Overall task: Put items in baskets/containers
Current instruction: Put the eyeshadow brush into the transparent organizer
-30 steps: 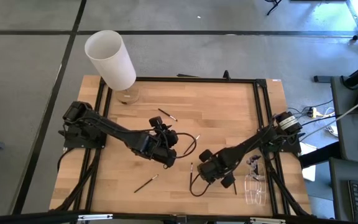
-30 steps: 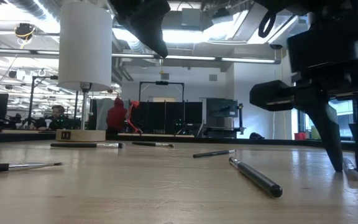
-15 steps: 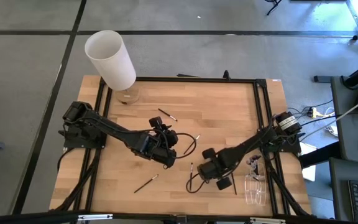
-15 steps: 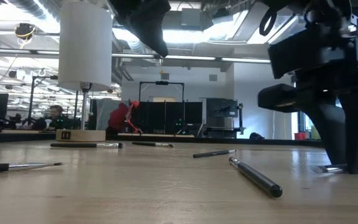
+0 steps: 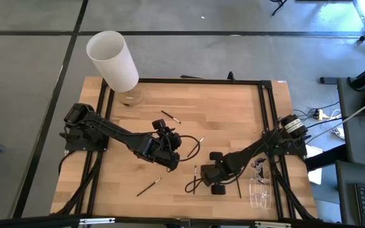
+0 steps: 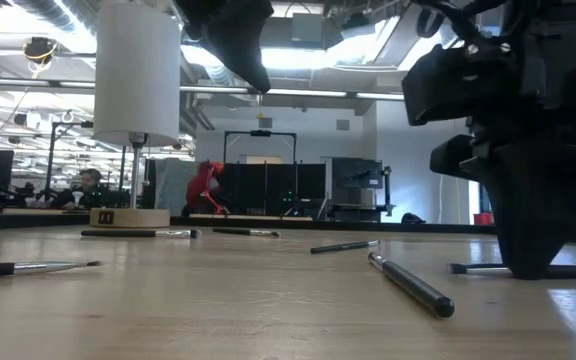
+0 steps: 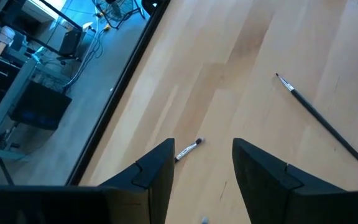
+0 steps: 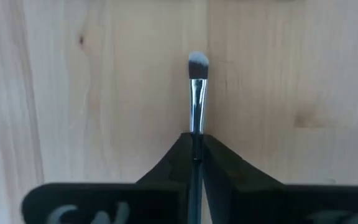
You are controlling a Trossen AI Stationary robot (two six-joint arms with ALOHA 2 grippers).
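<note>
Your right pincer is clenched on the handle of a makeup brush, whose silvery ferrule and pale tip lie flat on the bench at centre frame in the right wrist view; in the high view this pincer sits low and right of centre, with the clear holder just beyond it toward the lower right corner of the bench (the holder is nearly invisible against the wood, so fix its outline first). The brush appears pinched just behind its ferrule, so lift straight up and slowly; a long overhang is likely to droop or swing. Keep the grip firm, carry the brush level to the holder, and lower it lengthwise between the walls before you let go. Other brushes lie loose: one at upper centre, one at lower left of centre, one beside the right pincer; avoid sweeping them with the cable loop. Your left pincer hangs released above the bench at centre, a small brush showing between its fingers; it can wait.
</note>
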